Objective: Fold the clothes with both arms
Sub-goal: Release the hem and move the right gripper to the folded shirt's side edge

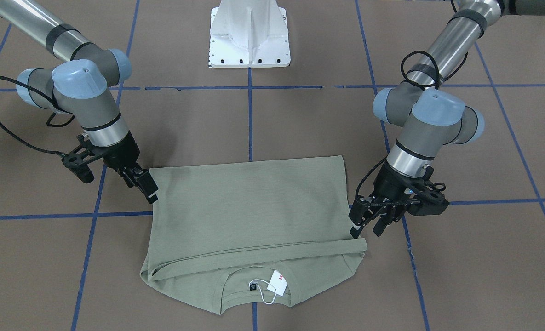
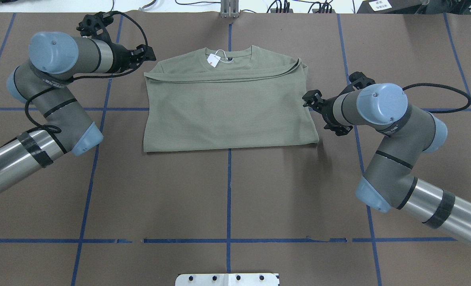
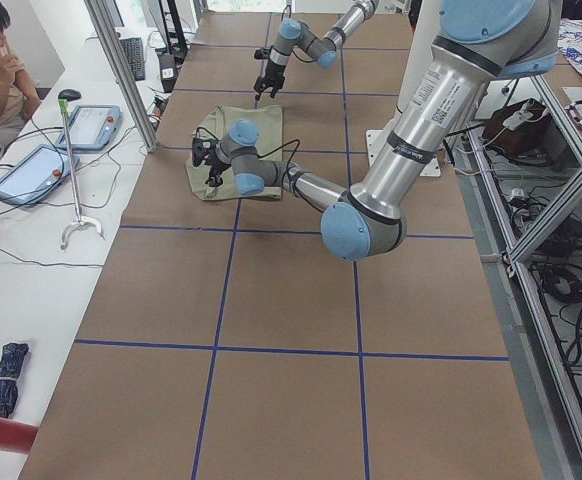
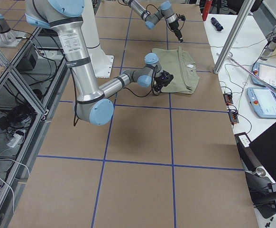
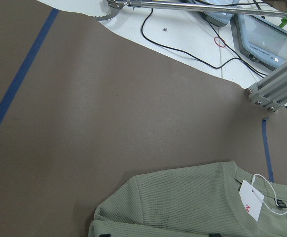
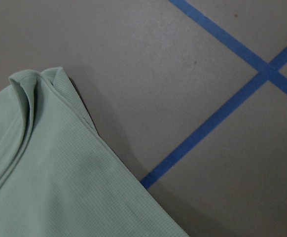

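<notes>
In its own wrist view the left gripper (image 1: 367, 231) shows only as two dark fingertips (image 5: 104, 235) set well apart at the lower edge. That edge also cuts off the shirt (image 5: 193, 202) beneath them. The right wrist view shows none of the right gripper (image 1: 149, 195), but elsewhere its jaws stand wide open. The red print on the hang tag (image 1: 278, 282), beyond both grippers, is too small for us to read. The shirt's sleeves lie hidden in its folds.

Shirt (image 1: 254, 207) lies between left tool (image 1: 368, 229), right tool (image 1: 147, 189).
</notes>
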Available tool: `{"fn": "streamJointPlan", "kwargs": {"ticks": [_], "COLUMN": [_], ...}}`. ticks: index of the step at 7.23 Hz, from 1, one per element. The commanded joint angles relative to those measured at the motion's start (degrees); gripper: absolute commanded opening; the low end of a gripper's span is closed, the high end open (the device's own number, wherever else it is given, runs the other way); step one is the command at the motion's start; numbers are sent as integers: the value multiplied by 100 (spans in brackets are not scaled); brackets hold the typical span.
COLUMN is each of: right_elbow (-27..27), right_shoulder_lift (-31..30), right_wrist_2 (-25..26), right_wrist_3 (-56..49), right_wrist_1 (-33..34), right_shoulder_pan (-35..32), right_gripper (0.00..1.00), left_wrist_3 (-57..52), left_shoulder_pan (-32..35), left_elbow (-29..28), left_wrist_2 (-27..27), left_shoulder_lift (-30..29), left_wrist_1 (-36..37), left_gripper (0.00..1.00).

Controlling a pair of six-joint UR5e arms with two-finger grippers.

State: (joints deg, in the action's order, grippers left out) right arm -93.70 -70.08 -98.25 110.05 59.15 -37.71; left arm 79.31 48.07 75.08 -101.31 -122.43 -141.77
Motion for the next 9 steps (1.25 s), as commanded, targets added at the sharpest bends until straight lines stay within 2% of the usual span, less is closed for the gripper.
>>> {"fn": "streamJointPlan", "kwargs": {"ticks": [1, 3, 4, 6, 7, 9], "right_elbow": [-61, -96, -148, -228, -228, -472], "right_shoulder_lift": [-110, -199, -207, -225, -269, -575], "right_wrist_2": [96, 105, 105, 70, 52, 43], "right_wrist_3": [200, 218, 418, 473, 464, 420], "right_wrist_1": [8, 0, 8, 8, 8, 0], "right_shoulder_pan": [185, 317, 361, 379, 379, 379], "right_gripper": [94, 88, 65, 7, 0, 0], "left_wrist_3": [15, 15, 15, 15, 15, 15], "left_shoulder_pan": [1, 9, 18, 44, 44, 44], "left_elbow": [50, 94, 112, 147, 147, 182], "left_wrist_2": [-3, -3, -3, -3, -3, -3], "left_shoulder_lift": [17, 17, 17, 17, 26, 61], "left_wrist_1": [0, 9, 9, 17, 17, 17], "left_gripper": [73, 73, 73, 73, 73, 73]}}
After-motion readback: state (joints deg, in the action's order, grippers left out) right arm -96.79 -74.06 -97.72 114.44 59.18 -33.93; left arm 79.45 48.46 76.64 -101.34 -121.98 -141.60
